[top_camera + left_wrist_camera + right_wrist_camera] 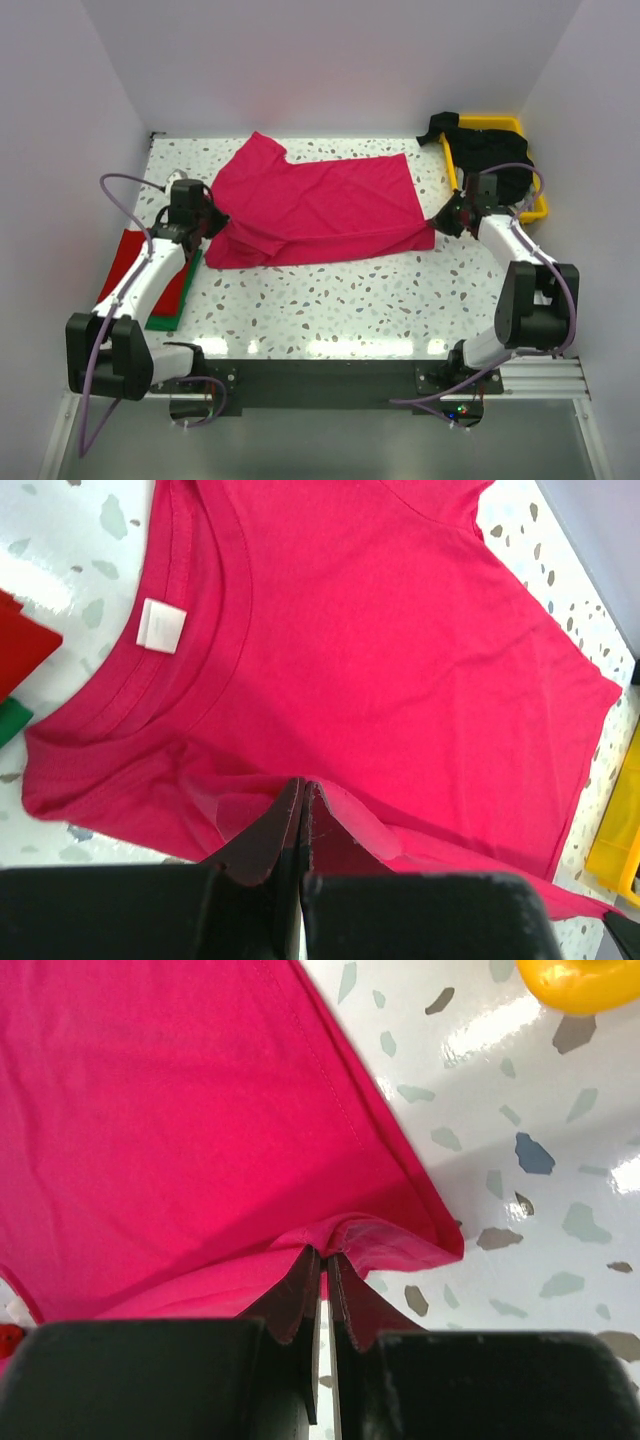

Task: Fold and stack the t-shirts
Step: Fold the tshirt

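Note:
The magenta-pink t-shirt (315, 205) lies spread across the middle of the table, its near edge folded over. My left gripper (212, 222) is shut on the shirt's collar-side edge at the left; the left wrist view shows the collar and white label (160, 627) and the jaws pinched on a fold of cloth (302, 785). My right gripper (447, 215) is shut on the shirt's right hem corner, shown in the right wrist view (325, 1253). A folded red shirt (128, 262) lies on a folded green shirt (170, 312) at the left under my left arm. Black shirts (490, 150) fill the yellow tray.
The yellow plastic tray (540, 208) stands at the back right, close behind my right gripper. White walls close in the table on the left, back and right. The speckled tabletop (340, 300) shows in front of the pink shirt.

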Tool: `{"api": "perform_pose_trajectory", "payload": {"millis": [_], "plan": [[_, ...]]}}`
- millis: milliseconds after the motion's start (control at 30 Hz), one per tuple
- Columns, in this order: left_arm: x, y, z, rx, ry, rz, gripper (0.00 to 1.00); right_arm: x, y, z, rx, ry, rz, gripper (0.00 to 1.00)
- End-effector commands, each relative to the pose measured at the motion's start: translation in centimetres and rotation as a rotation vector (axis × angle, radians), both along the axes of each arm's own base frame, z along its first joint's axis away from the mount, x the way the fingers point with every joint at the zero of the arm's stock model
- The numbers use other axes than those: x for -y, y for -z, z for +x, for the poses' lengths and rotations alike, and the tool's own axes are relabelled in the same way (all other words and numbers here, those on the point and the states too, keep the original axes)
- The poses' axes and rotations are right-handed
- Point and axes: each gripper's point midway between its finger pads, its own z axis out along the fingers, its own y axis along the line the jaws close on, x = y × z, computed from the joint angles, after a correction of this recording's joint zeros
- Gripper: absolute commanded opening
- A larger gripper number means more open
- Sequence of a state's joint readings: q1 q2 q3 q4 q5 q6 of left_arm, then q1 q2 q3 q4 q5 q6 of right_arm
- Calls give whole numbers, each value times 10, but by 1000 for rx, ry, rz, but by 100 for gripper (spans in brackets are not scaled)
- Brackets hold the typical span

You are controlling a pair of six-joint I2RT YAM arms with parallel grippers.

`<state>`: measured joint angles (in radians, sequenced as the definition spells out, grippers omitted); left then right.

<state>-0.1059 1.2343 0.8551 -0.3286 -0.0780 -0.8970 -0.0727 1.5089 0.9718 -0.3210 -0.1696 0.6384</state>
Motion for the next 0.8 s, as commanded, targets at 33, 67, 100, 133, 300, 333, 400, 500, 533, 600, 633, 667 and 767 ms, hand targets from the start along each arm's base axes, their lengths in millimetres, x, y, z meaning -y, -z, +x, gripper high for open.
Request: {"api": "perform_pose_trajectory", "payload": {"millis": [33,67,100,133,300,333,400,500,533,600,633,667,767], "plan": [[-6,-25,36,95,-20,27,0,1,-21,35,92,17,25,5],[-6,-25,39,94,-21,34,0,1,-17,38,83,19,25,5],[-7,-24,44,87,-26,42,0,1,-18,42,87,21,26,5],[-8,-24,47,85,-27,45,0,1,-18,45,91,24,28,5],[-12,-22,61,68,-44,64,0,2,-12,56,84,28,33,5],[-13,-21,62,66,-47,65,0,2,-12,58,87,29,33,5],[-15,-19,66,60,-51,68,0,2,-8,61,81,27,34,5],[-17,-14,68,47,-55,70,0,1,-3,65,74,23,41,4],[-18,-12,68,41,-56,71,0,0,-3,67,75,21,45,4],[-19,-11,70,41,-61,68,0,-1,-3,69,78,14,49,4],[-19,-10,70,40,-62,67,0,-2,-1,70,72,14,53,4],[-20,-11,70,41,-65,65,0,-2,-2,72,77,11,52,4],[-20,-9,72,37,-67,66,0,-3,0,73,70,4,49,5]]}}
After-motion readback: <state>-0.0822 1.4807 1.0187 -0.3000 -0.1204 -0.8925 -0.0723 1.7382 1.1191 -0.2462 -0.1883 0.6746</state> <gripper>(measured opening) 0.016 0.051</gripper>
